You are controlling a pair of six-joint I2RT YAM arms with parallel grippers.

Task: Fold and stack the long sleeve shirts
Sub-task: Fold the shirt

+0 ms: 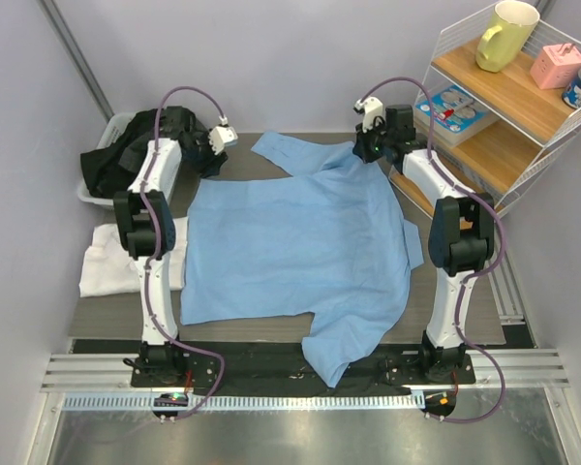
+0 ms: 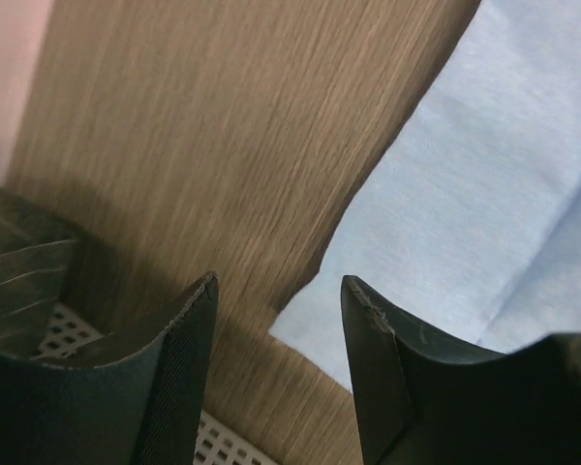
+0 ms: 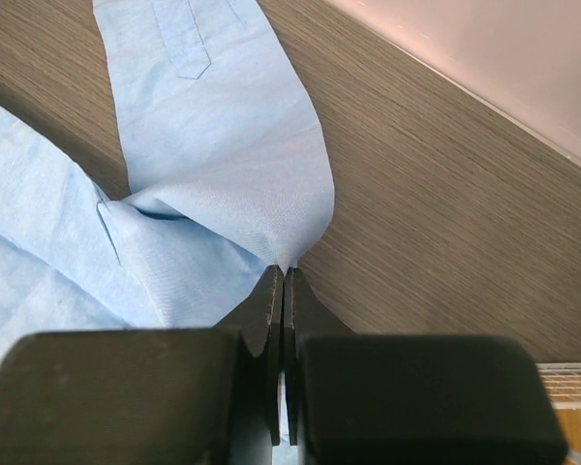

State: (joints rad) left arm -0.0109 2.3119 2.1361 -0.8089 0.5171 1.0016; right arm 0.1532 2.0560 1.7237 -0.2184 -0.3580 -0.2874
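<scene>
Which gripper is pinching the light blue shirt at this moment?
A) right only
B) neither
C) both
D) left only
A: the right gripper is shut on a fold of the light blue shirt, while the left gripper hangs open over the table.

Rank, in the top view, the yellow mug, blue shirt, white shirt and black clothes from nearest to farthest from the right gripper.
1. Blue shirt: mid-table, its far right part pinched in the right gripper.
2. Yellow mug: far right corner, up high.
3. Black clothes: far left.
4. White shirt: left edge, nearer the arm bases.
</scene>
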